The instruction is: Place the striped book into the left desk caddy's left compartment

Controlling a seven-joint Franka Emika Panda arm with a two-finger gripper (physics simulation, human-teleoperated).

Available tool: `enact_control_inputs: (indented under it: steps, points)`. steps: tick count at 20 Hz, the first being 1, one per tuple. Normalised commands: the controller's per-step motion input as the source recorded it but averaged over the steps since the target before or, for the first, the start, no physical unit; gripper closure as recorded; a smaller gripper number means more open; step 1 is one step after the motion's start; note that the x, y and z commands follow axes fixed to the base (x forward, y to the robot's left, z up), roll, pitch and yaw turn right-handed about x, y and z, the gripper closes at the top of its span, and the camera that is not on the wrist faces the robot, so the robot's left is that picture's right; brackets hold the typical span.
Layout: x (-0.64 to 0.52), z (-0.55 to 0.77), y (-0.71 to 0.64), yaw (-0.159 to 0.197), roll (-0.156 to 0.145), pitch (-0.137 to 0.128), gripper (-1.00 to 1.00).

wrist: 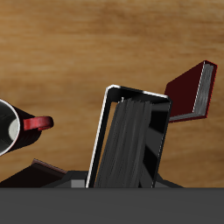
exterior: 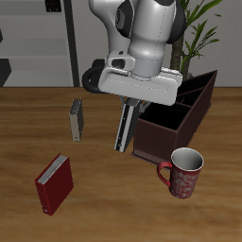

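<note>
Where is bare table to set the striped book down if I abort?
Bare patches: between the red book and the mug, and between the small book and the held striped book. Crowded: the caddy and mug close together beside the gripper.

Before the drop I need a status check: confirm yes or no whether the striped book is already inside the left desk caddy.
No. The striped book hangs from the gripper in the air, beside the left desk caddy, not inside it.

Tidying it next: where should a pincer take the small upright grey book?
Take the grey book by its top edge, coming straight down and closing across its thin thickness: it stands upright, so both covers look free.
</note>
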Motion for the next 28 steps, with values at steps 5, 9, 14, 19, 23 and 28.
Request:
enact_control_inputs:
  steps: [5, 9, 14, 19, 23, 28]
  points:
    - [-0.63, 0.65, 0.07, -0.028, -0.027, -0.033, 1.0]
    - [-0.85, 0.21, 0.3, -0.088, -0.092, 0.076, 1.0]
    - [-0.82, -0.03, 0.6, -0.023, -0.02, -0.022, 1.0]
    - [-0.84, -0.12, 0.83, 0.02, 0.131, -0.064, 1.0]
    - [-0.55, 0.01, 0.5, 0.019, 0.083, -0.068, 1.0]
    - [-0.5, 0.01, 0.45, -0.01, 0.052, -0.064, 1.0]
